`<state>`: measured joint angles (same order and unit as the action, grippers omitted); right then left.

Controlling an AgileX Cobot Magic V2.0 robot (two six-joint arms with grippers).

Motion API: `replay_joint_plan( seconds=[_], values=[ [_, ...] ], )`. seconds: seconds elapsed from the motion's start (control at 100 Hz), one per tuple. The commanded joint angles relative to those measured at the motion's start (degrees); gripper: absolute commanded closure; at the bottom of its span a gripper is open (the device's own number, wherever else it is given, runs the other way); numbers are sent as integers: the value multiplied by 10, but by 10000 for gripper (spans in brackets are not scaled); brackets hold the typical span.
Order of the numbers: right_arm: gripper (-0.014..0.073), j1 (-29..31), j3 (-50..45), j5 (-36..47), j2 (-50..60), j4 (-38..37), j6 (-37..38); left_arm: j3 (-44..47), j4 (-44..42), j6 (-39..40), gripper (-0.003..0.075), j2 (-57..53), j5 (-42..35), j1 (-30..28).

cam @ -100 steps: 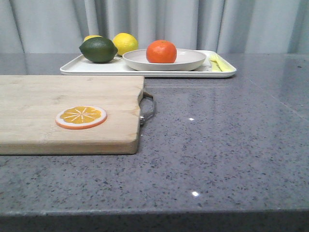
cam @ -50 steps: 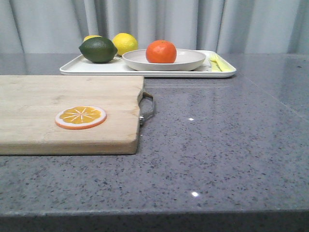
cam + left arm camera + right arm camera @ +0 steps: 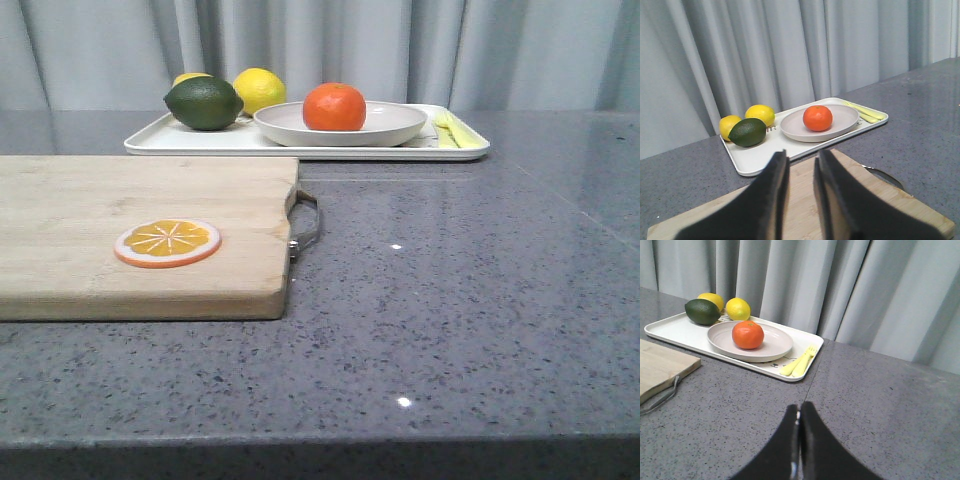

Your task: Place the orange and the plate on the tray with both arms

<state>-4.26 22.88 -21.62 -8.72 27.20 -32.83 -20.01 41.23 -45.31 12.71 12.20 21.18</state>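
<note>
- The orange point(image 3: 334, 106) sits in the plate point(image 3: 400, 125), a little toward the plate's left side in the front view, touching its floor.
- The plate rests on the tray point(image 3: 200, 143), on the tray's right half, at the far side of the counter point(image 3: 460, 300).
- Judging from how things lie, both task items are already in place; no further carry looks needed.
- Sharing the tray: a dark green lime point(image 3: 204, 103) and two lemons point(image 3: 260, 88) at the left end, and a yellow fork point(image 3: 450, 128) at the right end, just beside the plate.
- The left end effector point(image 3: 800, 165) hangs over the cutting board point(image 3: 120, 230) with a narrow gap between its fingers, holding nothing; the orange lies ahead of it, well apart.
- The right end effector point(image 3: 799, 412) has its fingers pressed together, empty, above bare counter; the tray lies ahead and toward the robot's left.
- Neither arm shows in the front view, so which is nearer the tray I cannot tell.
- An orange slice point(image 3: 167, 242) lies flat on the board.
</note>
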Motion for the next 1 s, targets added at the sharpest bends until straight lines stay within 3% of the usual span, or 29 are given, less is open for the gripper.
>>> replay_joint_plan(
  seconds=[0.0, 0.83, 0.94, 0.99],
  values=[
    [695, 2, 14, 47, -5, 10, -4, -16, 6, 5, 739, 4, -39, -1],
    [695, 2, 14, 46, -5, 11, -4, -16, 5, 5, 740, 4, -38, -1],
    [695, 2, 14, 46, -5, 11, -4, -14, -85, 20, 740, 3, -39, -1],
    [695, 2, 14, 46, -5, 11, -4, -11, -171, 111, 740, 3, -41, -4]
  ],
)
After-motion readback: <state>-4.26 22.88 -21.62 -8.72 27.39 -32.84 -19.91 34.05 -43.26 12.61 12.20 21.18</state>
